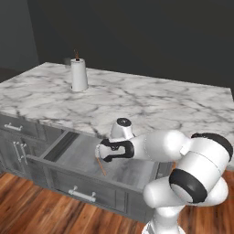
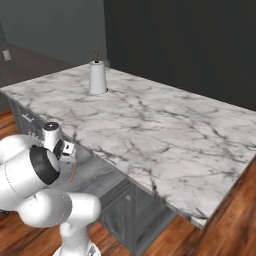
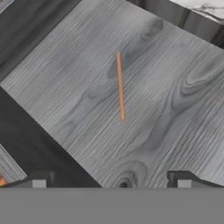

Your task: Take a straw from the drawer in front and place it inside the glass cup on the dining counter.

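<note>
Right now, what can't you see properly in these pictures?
- Straw, left base view: its top end is behind the robot's hand; the hand view shows it whole.
- Gripper: its open finger tips are cut off at the bottom of the hand view.
- Drawer, left base view: the arm covers its right part.
- Something small behind the paper-towel roll, left base view: too small to tell.

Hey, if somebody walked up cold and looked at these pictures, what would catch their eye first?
Probably the white arm bent down over the pulled-out drawer, its open gripper hanging above the thin orange straw lying flat on the grey wood floor inside. Next, the big white marble dining counter behind it, with a white paper-towel roll standing near its far left corner.
</note>
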Controlling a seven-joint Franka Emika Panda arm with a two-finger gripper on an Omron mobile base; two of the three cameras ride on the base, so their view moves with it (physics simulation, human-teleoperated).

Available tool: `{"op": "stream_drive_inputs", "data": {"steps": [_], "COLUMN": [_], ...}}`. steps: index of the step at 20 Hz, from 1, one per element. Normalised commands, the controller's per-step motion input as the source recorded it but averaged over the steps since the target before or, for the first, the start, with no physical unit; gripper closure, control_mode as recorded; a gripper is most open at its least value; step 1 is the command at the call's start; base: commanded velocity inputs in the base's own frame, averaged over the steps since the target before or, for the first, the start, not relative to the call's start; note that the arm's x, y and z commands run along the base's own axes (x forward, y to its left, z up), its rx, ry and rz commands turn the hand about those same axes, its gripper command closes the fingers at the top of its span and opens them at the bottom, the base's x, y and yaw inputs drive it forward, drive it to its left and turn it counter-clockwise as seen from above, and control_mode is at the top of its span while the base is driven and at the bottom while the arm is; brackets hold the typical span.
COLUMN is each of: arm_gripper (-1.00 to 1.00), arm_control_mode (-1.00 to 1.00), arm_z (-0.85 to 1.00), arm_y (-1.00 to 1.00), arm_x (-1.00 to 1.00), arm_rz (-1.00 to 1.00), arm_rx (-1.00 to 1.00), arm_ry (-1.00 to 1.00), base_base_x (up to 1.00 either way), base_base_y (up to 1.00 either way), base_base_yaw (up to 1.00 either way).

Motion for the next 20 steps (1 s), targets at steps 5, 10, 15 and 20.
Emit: {"op": "stream_drive_inputs", "data": {"steps": [5, 10, 15, 20], "arm_gripper": [-1.00, -1.00, -1.00, -1.00], "arm_control_mode": [-1.00, -1.00, -1.00, -1.00], "arm_z": [-0.17, -0.20, -0.08, 0.00], "arm_y": [0.25, 0.17, 0.02, 0.00], "arm_x": [0.00, 0.00, 0.04, 0.23], "arm_rz": [0.00, -0.01, -0.07, -0.08], "arm_rx": [0.01, 0.00, 0.00, 0.00], "arm_ry": [0.00, -0.01, -0.02, 0.00], "base_base_x": [0.00, 0.00, 0.00, 0.00], "base_base_y": [0.00, 0.00, 0.00, 0.00], "base_base_yaw": [0.00, 0.00, 0.00, 0.00]}}
